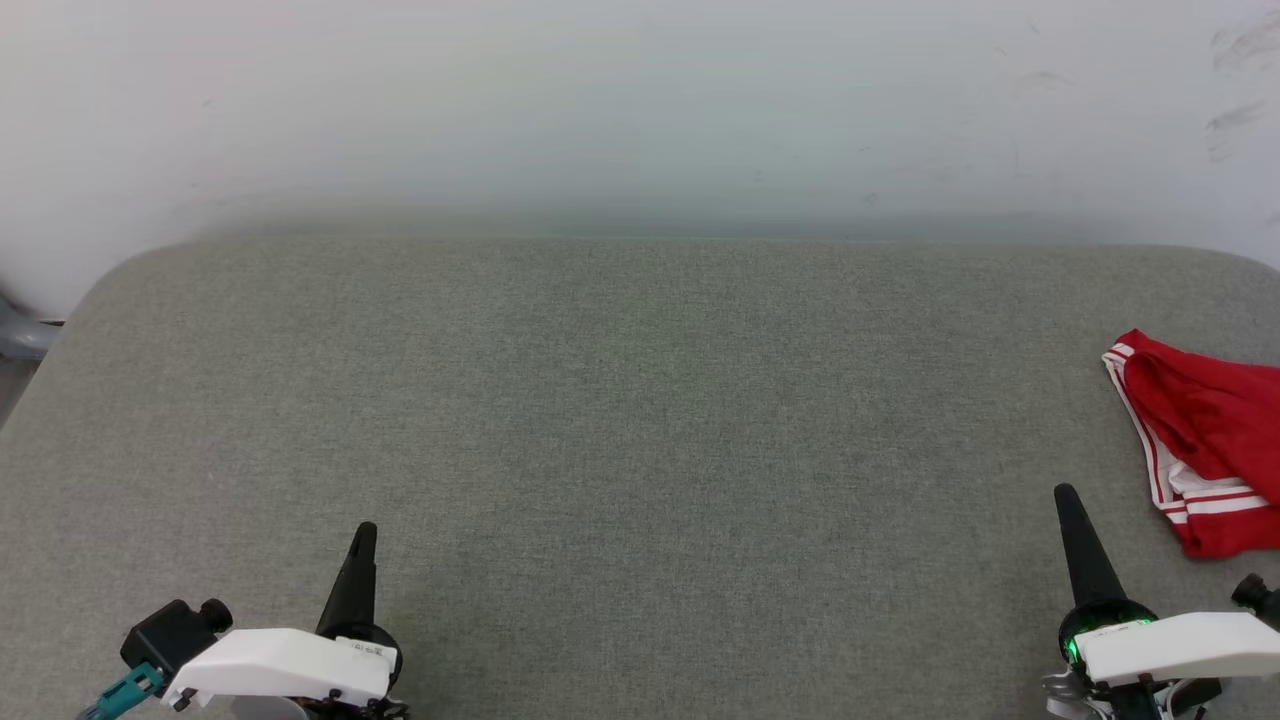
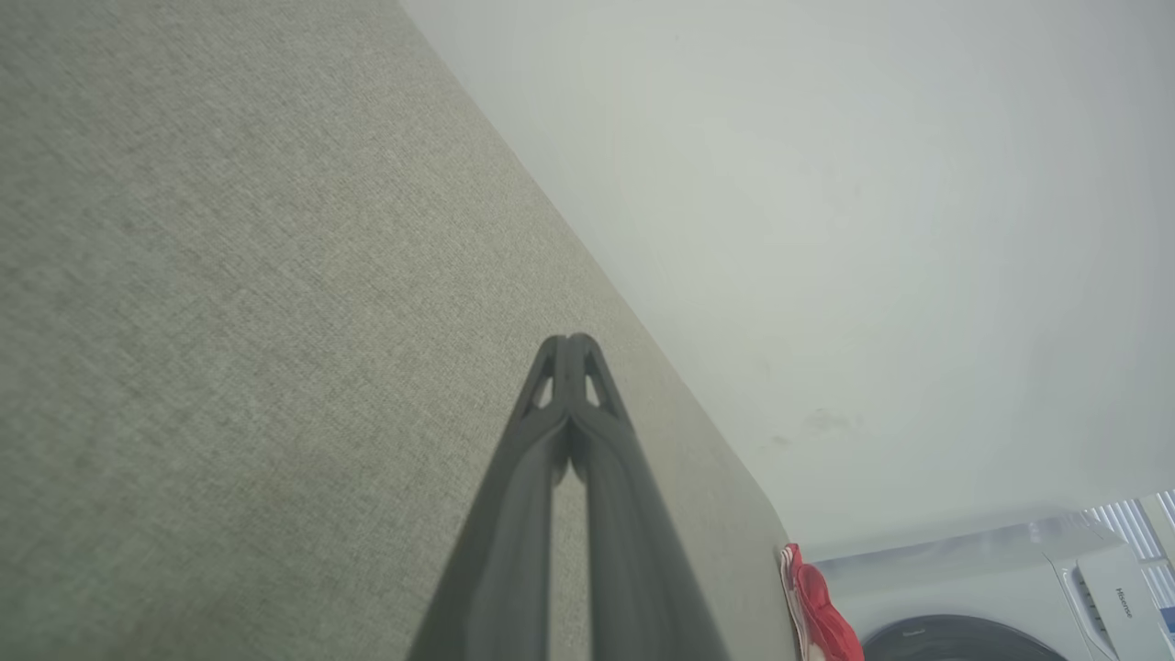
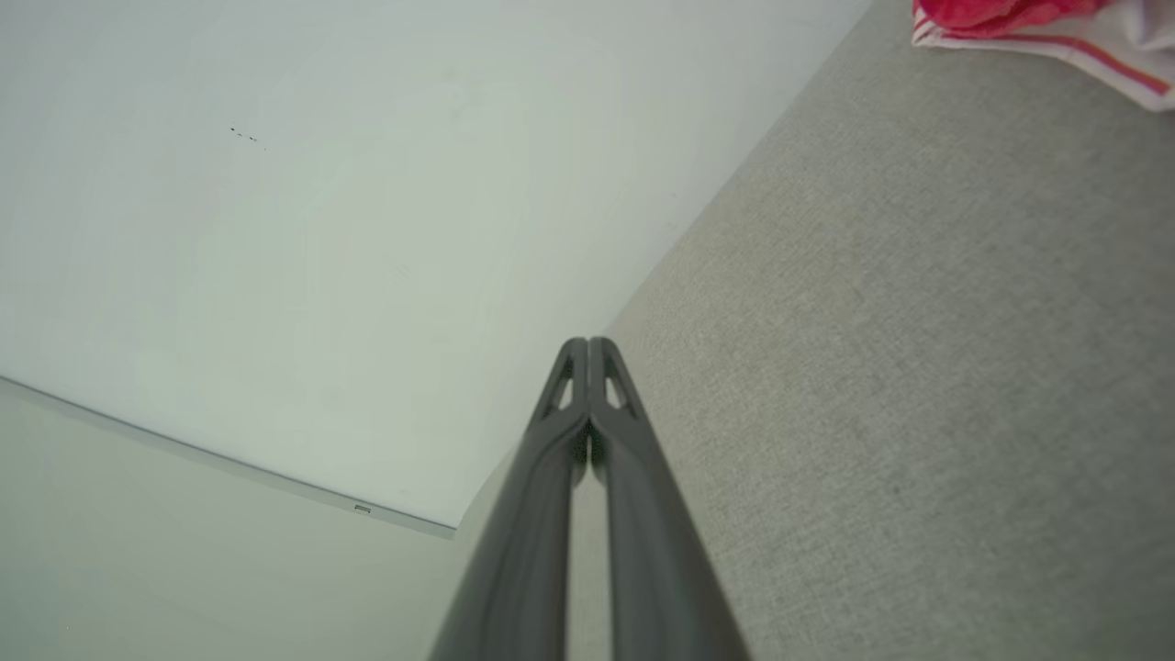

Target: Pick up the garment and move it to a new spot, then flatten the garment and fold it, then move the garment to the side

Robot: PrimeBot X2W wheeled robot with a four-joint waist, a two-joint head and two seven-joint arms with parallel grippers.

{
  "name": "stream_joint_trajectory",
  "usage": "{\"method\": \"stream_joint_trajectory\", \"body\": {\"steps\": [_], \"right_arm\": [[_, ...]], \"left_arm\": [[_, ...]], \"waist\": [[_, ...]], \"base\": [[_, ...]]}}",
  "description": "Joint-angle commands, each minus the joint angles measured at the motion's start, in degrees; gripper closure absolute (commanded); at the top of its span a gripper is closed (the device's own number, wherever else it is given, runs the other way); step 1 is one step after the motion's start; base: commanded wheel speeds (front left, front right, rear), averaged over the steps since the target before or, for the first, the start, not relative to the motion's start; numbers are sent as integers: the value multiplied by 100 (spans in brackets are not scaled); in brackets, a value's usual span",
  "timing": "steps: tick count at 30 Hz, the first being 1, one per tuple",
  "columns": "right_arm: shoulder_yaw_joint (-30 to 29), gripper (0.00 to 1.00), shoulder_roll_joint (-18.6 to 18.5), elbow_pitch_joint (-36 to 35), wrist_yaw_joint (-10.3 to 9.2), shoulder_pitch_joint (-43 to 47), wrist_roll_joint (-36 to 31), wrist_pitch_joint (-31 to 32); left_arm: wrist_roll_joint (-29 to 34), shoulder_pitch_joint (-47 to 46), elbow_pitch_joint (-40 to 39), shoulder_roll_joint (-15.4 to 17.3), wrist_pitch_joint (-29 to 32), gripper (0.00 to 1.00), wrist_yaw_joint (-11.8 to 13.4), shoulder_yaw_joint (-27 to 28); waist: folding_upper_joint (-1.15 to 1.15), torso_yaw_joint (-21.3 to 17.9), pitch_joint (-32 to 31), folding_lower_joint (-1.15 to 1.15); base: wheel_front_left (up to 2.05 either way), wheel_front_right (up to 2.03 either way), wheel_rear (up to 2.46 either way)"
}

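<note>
**Red at the bench's right edge, both pincers empty**

Spotted at the far right of the grey fabric-covered bench (image 1: 640, 420): the red jersey-style garment (image 1: 1205, 440) with white, red-striped trim, heaped in soft folds and cut off by the picture's edge. Pressed together and gripping nothing: the left pincer (image 1: 365, 530), low on the left and well apart from the cloth, and the right pincer (image 1: 1065, 495), near the cloth but clear of it. Confirmed tip to tip in each wrist view. Judged as fitting two stages: bunched cloth awaiting pickup, or a bundle already set aside after folding. Too cropped to tell flatness or neatness of any fold.
</note>
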Motion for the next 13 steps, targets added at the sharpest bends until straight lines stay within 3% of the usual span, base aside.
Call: {"method": "stream_joint_trajectory", "body": {"steps": [1,13], "right_arm": [[-14,100,-46,-24,-1,-150,162,27],[-45,100,-42,86,-1,-258,857,190]], "left_arm": [[-159,-128,-11,-7,32,100,-43,43],[-899,-245,88,-48,213,100,-165,155]], "waist": [[0,-2,-1,0],[0,-18,-13,0]], "base": [[0,0,0],[0,0,0]]}}
